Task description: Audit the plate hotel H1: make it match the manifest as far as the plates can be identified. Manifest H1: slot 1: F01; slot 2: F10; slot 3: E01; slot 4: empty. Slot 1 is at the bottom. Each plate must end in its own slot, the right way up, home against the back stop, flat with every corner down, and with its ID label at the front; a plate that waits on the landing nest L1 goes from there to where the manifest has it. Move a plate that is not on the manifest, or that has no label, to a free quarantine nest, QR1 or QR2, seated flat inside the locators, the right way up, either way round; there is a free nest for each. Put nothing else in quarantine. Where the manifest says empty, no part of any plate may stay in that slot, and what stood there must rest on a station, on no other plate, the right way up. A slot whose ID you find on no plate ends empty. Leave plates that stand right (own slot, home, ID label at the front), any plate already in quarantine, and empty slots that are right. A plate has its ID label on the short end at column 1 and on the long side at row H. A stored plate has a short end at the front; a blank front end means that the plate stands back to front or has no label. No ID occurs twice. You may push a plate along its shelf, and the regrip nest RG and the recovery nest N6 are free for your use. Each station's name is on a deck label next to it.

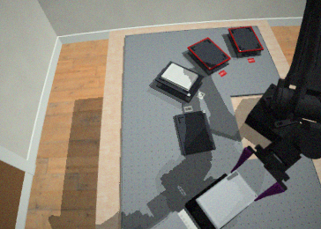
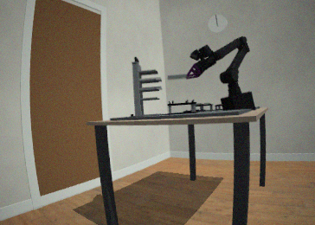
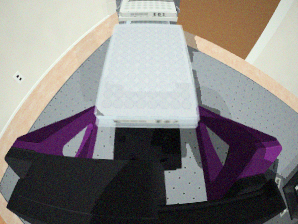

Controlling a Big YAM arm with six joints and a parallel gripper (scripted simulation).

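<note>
My arm is matte black from end to end, built of thick rounded links joined by chunky cylindrical joints. It rises from a squat, boxy black base of the same finish. The wrist housing is blocky and angular, with stepped black brackets stacked on one another, and from close up it reads as broad, dark, curved shells. My gripper carries two purple fingers, the only colour on me; each is a wedge, wide at the root and tapering to a point, with slanted facets along its sides. I can make out no cables, screws or markings on any surface.
</note>
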